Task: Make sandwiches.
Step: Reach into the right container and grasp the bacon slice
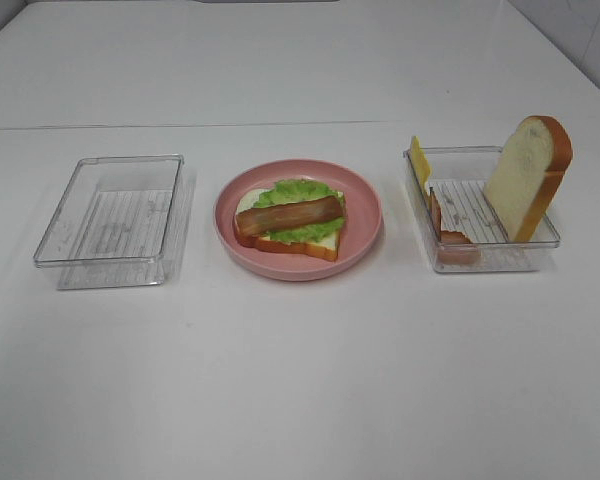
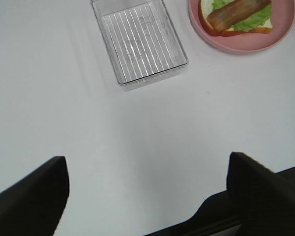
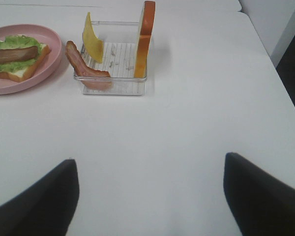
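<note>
A part-built sandwich (image 1: 290, 222) lies on the round pink plate (image 1: 365, 215): a bread slice, green lettuce (image 1: 298, 190) and one bacon strip (image 1: 288, 216) on top. It also shows in the left wrist view (image 2: 238, 14) and the right wrist view (image 3: 14, 56). The right clear tray (image 1: 545, 240) holds an upright bread slice (image 1: 525, 175), a leaning yellow cheese slice (image 1: 419, 160) and a bacon strip (image 1: 440, 222). Neither gripper shows in the exterior high view. My left gripper (image 2: 147, 196) is open and empty over bare table. My right gripper (image 3: 150, 196) is open and empty, well short of the right tray (image 3: 113, 86).
An empty clear tray (image 1: 110, 210) stands left of the plate; the left wrist view shows it (image 2: 137, 44) too. The white table's right edge (image 3: 280, 73) runs close past the right tray, with a dark gap beyond it.
</note>
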